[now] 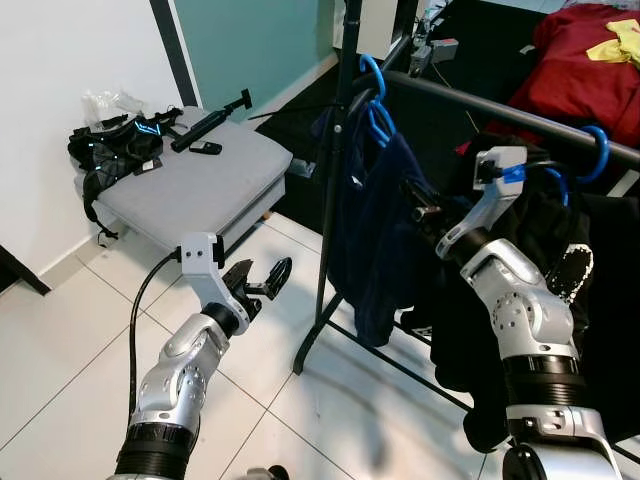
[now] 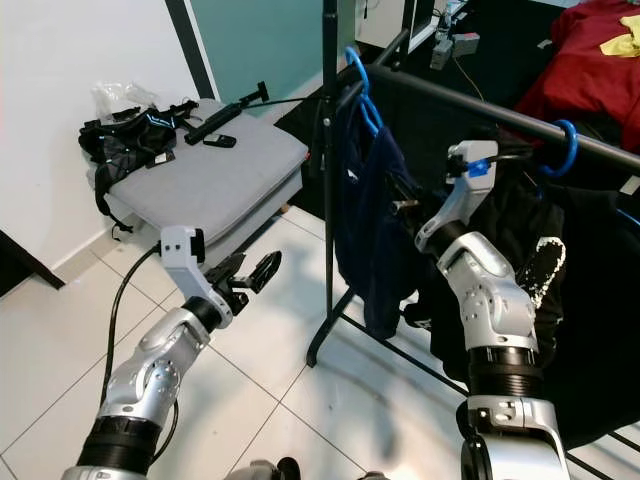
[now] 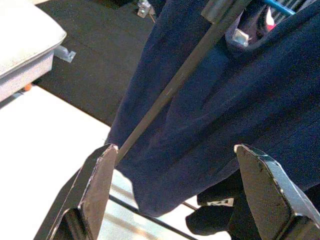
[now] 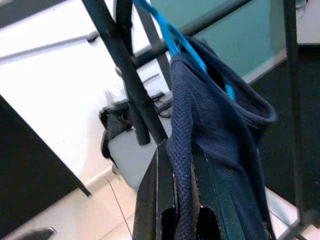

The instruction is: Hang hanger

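Right wrist view is showing me the right gripper [image 4: 182, 200] pinching the navy shirt [image 4: 215, 145] between its closed fingers [image 4: 155, 200]. That shirt is hanging on a blue hanger [image 1: 377, 100], and the hook is sitting over the black rail [image 1: 500, 112] by the rack's upright pole [image 1: 335, 180]. I am thinking the hanging step is nearly done. Next I am planning to let go of the cloth gently, so the hanger is not pulled off. My left gripper [image 1: 262, 279] is hovering over the white floor tiles [image 1: 60, 340], fingers wide apart, holding nothing.
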Tool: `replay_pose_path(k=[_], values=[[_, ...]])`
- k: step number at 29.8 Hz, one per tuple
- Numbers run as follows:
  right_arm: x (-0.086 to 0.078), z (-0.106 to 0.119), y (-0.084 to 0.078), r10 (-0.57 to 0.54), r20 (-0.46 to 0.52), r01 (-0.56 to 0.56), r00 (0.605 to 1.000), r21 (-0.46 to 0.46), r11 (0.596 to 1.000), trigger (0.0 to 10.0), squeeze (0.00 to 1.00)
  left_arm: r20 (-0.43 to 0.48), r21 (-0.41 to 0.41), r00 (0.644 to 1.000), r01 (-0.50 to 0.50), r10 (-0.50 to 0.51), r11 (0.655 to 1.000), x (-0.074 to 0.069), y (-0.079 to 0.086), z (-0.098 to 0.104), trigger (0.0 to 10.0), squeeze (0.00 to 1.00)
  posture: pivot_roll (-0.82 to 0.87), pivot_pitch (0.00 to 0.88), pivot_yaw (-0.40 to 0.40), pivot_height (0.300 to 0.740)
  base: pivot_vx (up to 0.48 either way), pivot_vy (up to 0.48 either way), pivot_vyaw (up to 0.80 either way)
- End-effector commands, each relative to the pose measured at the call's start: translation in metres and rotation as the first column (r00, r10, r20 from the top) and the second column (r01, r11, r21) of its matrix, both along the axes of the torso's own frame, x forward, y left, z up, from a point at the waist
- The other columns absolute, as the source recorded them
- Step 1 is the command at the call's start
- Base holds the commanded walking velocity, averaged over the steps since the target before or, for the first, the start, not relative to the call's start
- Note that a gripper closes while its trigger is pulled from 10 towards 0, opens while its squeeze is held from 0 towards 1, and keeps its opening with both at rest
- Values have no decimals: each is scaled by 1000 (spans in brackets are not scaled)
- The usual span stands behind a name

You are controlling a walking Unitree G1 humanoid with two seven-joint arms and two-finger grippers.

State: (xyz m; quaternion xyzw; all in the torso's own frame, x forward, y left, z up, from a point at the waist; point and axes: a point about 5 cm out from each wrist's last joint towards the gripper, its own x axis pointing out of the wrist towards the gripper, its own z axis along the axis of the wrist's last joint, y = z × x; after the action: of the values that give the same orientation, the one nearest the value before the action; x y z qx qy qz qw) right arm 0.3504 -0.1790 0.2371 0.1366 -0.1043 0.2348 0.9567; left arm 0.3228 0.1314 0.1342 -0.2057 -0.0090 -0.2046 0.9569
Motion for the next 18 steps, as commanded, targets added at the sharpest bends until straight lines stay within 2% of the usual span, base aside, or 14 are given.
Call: replay_pose_path(k=[1,14,18], values=[[-16,49,0,14,247,-32,969,67,997,0,0,-20,8,1000,1,-1,1000,-4,4,-5,10000,0,-20,209,61,740,0,0,0],[-27,50,2,24,260,-49,965,92,995,0,0,-22,9,1000,4,-4,1000,-3,3,-4,10000,0,-22,207,67,740,0,0,0],[-29,43,3,27,230,-45,973,75,996,0,0,-23,7,1000,4,-4,1000,-2,3,-4,10000,0,-27,206,63,740,0,0,0]])
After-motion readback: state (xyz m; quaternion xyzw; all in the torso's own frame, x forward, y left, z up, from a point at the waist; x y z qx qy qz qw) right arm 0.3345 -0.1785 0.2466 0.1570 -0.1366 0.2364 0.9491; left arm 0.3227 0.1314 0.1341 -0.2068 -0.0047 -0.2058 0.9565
